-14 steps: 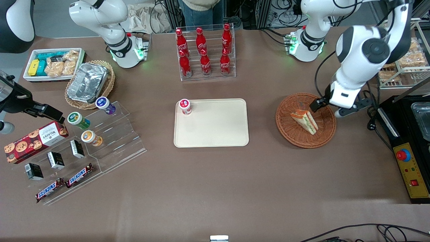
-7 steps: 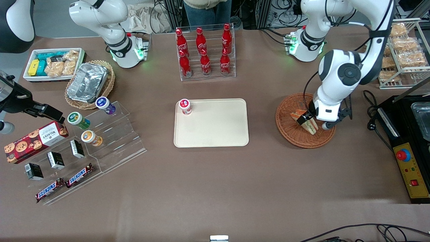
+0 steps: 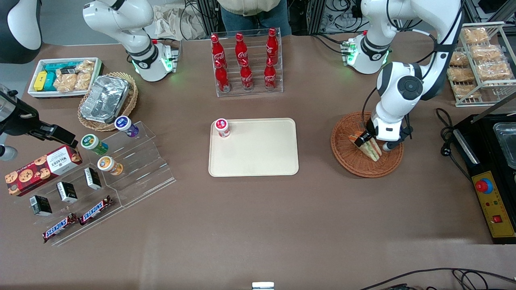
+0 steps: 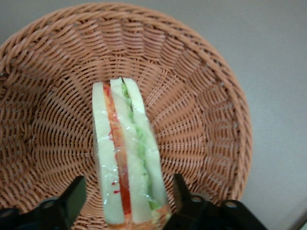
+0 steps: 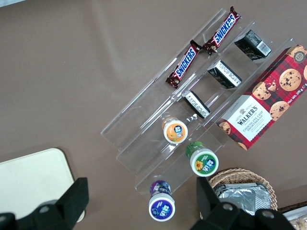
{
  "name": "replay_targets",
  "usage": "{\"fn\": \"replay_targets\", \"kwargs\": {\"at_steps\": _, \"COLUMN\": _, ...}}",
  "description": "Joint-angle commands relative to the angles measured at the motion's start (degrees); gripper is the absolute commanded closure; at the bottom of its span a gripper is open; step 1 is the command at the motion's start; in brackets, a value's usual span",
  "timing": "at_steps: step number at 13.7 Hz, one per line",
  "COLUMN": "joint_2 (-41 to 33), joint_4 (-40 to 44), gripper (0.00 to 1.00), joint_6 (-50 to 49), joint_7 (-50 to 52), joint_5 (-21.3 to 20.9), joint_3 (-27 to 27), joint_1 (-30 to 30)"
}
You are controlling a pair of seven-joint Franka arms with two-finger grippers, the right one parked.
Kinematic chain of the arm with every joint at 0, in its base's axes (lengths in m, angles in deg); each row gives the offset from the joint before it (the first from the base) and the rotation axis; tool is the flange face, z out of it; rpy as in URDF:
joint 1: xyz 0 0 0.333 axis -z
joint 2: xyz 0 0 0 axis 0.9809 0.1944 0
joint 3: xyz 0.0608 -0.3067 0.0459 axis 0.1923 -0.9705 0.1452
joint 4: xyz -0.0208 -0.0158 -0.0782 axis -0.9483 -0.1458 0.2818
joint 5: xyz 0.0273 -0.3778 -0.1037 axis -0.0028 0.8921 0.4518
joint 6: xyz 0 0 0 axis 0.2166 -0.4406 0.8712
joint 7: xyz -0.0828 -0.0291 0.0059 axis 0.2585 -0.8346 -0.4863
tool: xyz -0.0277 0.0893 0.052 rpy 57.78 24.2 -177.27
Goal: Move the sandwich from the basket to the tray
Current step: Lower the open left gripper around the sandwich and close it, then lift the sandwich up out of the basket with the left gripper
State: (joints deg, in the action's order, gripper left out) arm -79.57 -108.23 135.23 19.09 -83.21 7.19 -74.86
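Note:
The sandwich (image 3: 373, 150), a white-bread wedge with red and green layers in clear wrap, lies in the round reddish-brown wicker basket (image 3: 350, 158). My left gripper (image 3: 375, 142) is low over the basket, directly above the sandwich. In the left wrist view the sandwich (image 4: 125, 158) runs between the two black fingers (image 4: 73, 197), which stand apart on either side of it with gaps showing. The gripper (image 4: 127, 203) is open and holds nothing. The basket's weave (image 4: 201, 110) fills that view. The cream-beige tray (image 3: 258, 157) lies flat at mid-table, beside the basket toward the parked arm's end.
A red-capped cup (image 3: 222, 128) stands on the tray's corner. A clear rack of red cola bottles (image 3: 246, 60) stands farther from the camera than the tray. A wire rack of bagged pastries (image 3: 479, 60) and a black machine (image 3: 492, 173) flank the basket.
My left gripper has come down over the sandwich. The sandwich has not moved.

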Motion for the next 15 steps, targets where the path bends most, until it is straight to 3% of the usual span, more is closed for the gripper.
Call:
{"fn": "replay_targets", "kwargs": {"at_steps": 1, "joint_2": -1.37, "joint_4": 3.59, "gripper": 1.00, "joint_6": -4.74, "joint_7": 1.72, "joint_5": -0.01, "joint_3": 0.04, "joint_1": 0.28}}
{"fn": "replay_targets", "kwargs": {"at_steps": 5, "joint_2": -0.50, "joint_4": 22.29, "gripper": 1.00, "joint_6": -32.23, "joint_7": 1.38, "joint_5": -0.45, "joint_3": 0.04, "joint_1": 0.20}}
{"fn": "replay_targets", "kwargs": {"at_steps": 12, "joint_2": -0.94, "joint_4": 46.74, "gripper": 1.00, "joint_6": -59.15, "joint_7": -4.85, "joint_5": -0.10, "joint_3": 0.13, "joint_1": -0.16}}
{"fn": "replay_targets", "kwargs": {"at_steps": 15, "joint_2": -1.28, "joint_4": 52.30, "gripper": 1.00, "joint_6": -62.44, "joint_7": -5.31, "joint_5": -0.19, "joint_3": 0.22, "joint_1": -0.16}}
